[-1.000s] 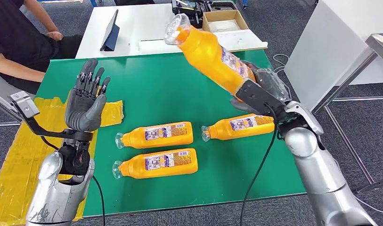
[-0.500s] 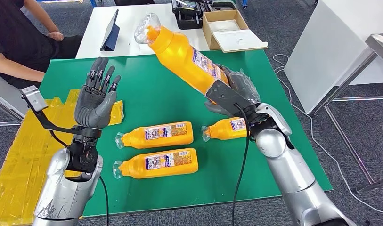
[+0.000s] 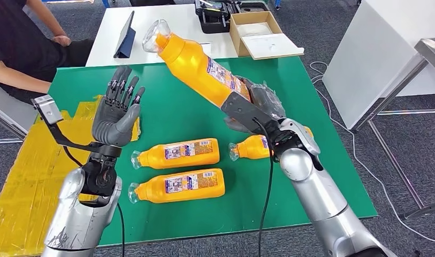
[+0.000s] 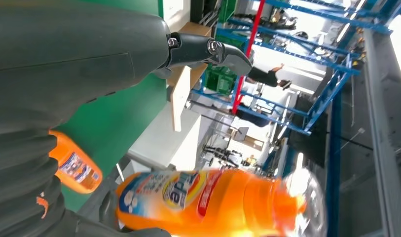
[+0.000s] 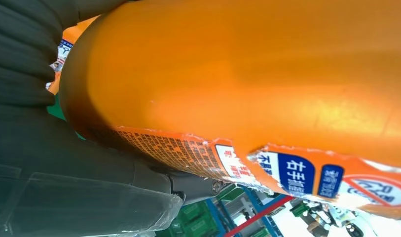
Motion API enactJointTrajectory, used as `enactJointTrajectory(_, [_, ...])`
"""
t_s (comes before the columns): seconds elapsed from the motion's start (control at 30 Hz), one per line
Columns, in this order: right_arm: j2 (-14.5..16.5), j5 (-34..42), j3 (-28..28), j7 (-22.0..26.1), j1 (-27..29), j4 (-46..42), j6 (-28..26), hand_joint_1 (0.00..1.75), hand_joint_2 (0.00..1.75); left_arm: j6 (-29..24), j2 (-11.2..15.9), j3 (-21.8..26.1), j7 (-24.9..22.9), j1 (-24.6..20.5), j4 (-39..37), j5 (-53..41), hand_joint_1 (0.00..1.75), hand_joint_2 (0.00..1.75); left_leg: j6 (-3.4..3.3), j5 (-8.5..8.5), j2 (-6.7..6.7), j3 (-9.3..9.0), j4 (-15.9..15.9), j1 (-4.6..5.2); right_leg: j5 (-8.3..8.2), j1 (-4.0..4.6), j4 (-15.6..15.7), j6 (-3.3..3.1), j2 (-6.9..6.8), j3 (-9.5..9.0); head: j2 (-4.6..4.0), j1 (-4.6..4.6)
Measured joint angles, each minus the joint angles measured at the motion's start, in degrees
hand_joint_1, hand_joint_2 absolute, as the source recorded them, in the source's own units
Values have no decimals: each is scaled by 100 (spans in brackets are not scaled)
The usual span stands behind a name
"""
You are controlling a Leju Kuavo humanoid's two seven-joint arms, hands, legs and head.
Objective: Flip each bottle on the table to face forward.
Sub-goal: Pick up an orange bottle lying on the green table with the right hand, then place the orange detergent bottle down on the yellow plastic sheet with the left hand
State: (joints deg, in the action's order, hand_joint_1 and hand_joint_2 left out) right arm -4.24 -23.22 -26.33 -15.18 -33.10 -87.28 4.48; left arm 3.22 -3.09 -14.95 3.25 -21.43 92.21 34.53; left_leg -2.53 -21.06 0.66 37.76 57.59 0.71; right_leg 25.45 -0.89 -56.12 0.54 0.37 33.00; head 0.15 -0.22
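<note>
My left hand [image 3: 117, 110] stands raised over the left part of the green-topped bench [image 3: 172, 96], palm sideways and fingers spread, holding nothing. It waits beside the tall orange plastic bottle with a clear cap and printed label [image 3: 196, 67], which my right hand [image 3: 252, 107] grips low on the body and holds tilted in the air, cap toward the far left. The risk, as I judge it, lies in this hold: the grip sits near the base, so the long upper part hangs out unsupported, and the smooth plastic could turn or slip in my fingers. If I pass it across, a badly timed release between the two hands would drop it onto what lies below. Under the raised bottle, three more orange bottles lie on their sides, labels up and caps to the left: one in the middle of the bench [image 3: 177, 153], one nearer me [image 3: 178, 185], and a third [image 3: 250, 147] partly hidden behind my right forearm. A fall or a low sweep of that arm could knock them rolling. Yellow sheeting [image 3: 22, 160] covers the bench's left end, where a person in a dark top [image 3: 17, 48] sits close by, and a white table [image 3: 161, 27] with a cardboard box [image 3: 258, 29] stands beyond.
</note>
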Motion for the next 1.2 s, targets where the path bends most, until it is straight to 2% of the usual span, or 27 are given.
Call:
enactJointTrajectory(0.33, [475,-292,-288,-385,-63,3,214,175,175,-343,-59,44,-195,62,312,-391,0,175,0,0,0,1,0,-6,1,0,-1,-1,0,0,0,0])
enactJointTrajectory(0.6, [641,-672,-373,-312,-32,24,383,175,175,-357,-59,63,-429,186,646,-108,0,175,1,-1,1,2,-1,-6,2,0,0,-2,0,2,0,1])
enactJointTrajectory(0.8, [788,-956,-467,-190,-46,176,456,175,175,-610,-62,-120,-569,107,695,-109,0,175,0,0,1,2,-1,-2,0,0,0,-1,0,1,0,2])
enactJointTrajectory(1.2, [1100,-1448,-944,-154,-157,502,529,175,175,-895,-75,-173,-672,9,695,73,0,175,1,0,-2,3,-1,-6,1,-1,-1,-2,1,2,0,2])
